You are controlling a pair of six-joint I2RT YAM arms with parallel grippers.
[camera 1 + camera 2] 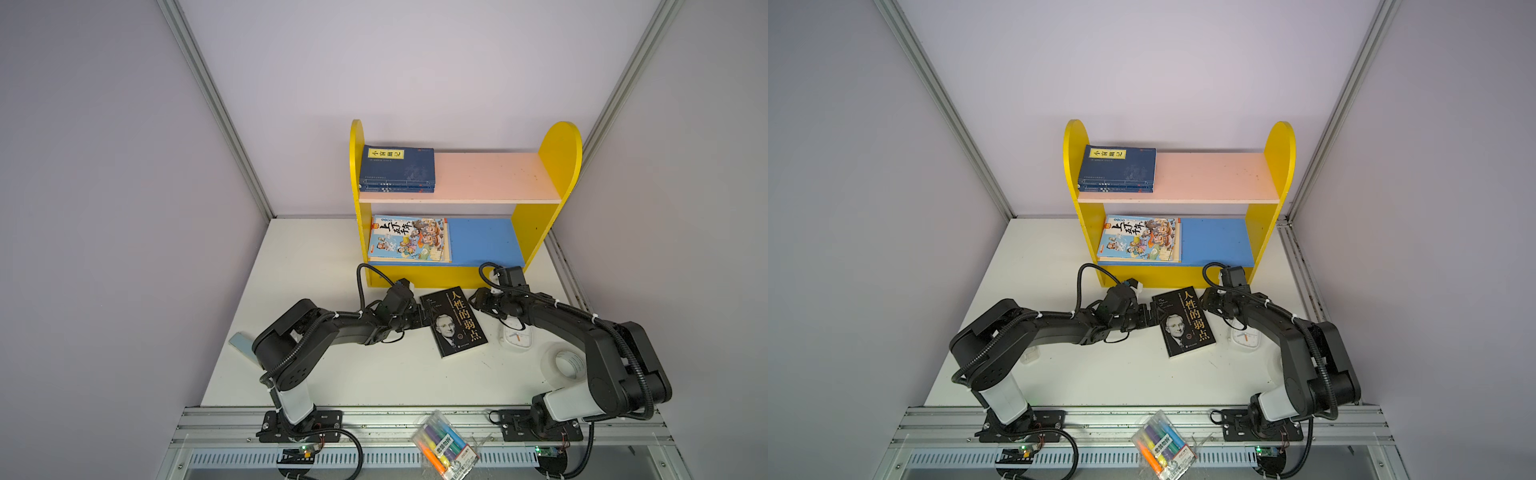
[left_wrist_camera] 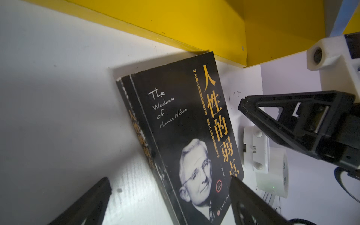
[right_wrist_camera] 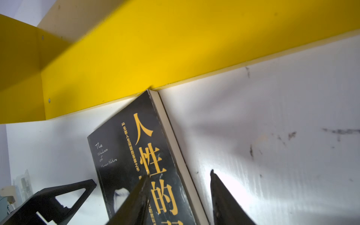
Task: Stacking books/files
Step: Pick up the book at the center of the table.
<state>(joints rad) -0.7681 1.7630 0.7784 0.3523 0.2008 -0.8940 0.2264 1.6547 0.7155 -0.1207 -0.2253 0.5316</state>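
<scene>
A black book with a portrait [image 1: 453, 322] [image 1: 1187, 324] lies on the white table, its far corner against the shelf's yellow base [image 3: 136, 68]. My left gripper [image 1: 426, 314] [image 2: 169, 178] is open wide at the spine side, and the book [image 2: 185, 126] reaches between its fingers. My right gripper [image 1: 478, 300] [image 3: 180, 173] stands open across the book's page edge [image 3: 171, 136], one finger over the cover and one over the table. Navy books [image 1: 397, 168] are stacked on the pink upper shelf. Cartoon-cover books [image 1: 409, 239] lie on the blue lower shelf.
The yellow shelf unit [image 1: 557, 166] stands at the back of the table. Under my right arm are a white clock [image 1: 517, 336] and a clear tape roll [image 1: 565, 363]. A pack of markers [image 1: 444, 446] lies on the front rail. A pale blue object [image 1: 241, 345] sits far left.
</scene>
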